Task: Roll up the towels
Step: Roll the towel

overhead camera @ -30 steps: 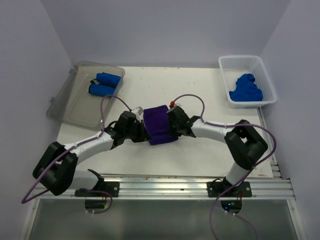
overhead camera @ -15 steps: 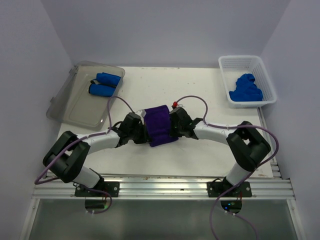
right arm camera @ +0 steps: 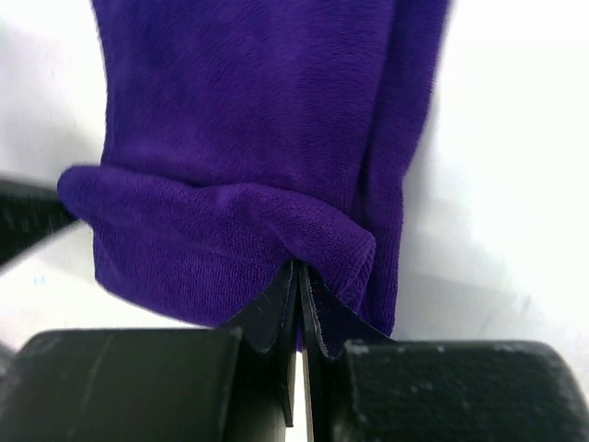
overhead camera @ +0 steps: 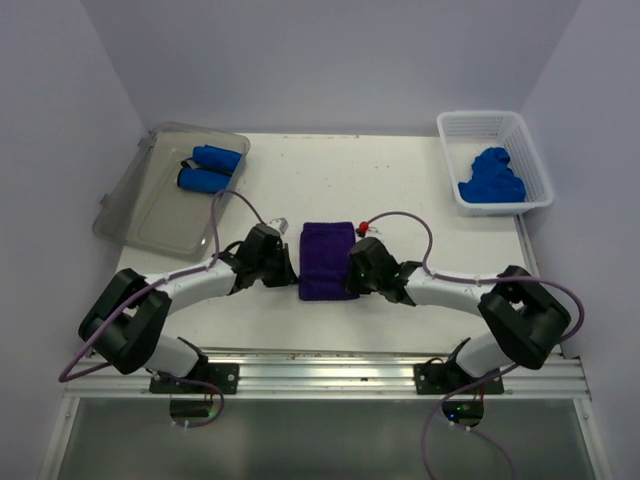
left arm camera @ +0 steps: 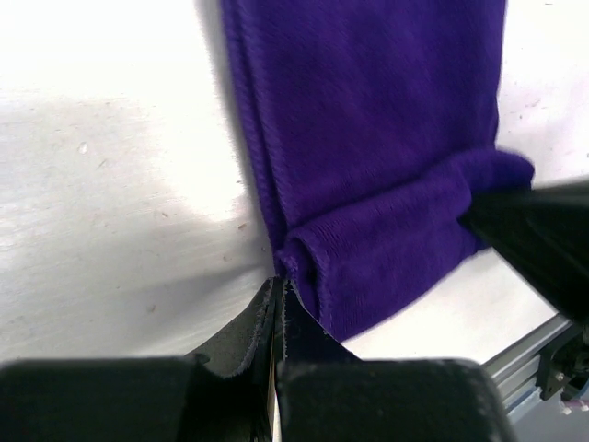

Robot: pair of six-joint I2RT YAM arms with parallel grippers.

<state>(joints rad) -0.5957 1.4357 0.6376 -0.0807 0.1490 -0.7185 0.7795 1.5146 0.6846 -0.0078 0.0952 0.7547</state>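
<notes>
A purple towel (overhead camera: 327, 258) lies flat on the white table, its near end turned over into a short roll (left arm camera: 386, 239). My left gripper (overhead camera: 288, 270) is at the roll's left corner and my right gripper (overhead camera: 352, 275) at its right corner. In the left wrist view the jaws (left arm camera: 279, 281) are pressed together with their tips on the corner of the fold. In the right wrist view the jaws (right arm camera: 299, 267) are pressed together under the fold (right arm camera: 248, 212), with purple cloth between them. The towel's far part is spread out (right arm camera: 248, 92).
A clear plastic bin (overhead camera: 150, 225) at the back left holds two rolled blue towels (overhead camera: 205, 168). A white basket (overhead camera: 540, 190) at the back right holds crumpled blue towels (overhead camera: 490, 177). The table's near edge and metal rail (overhead camera: 330, 375) lie on the near side of the grippers.
The right gripper has moved toward the near edge and the left one slightly down. The towel, earlier askew between them, now lies straight with its near end turned over.
</notes>
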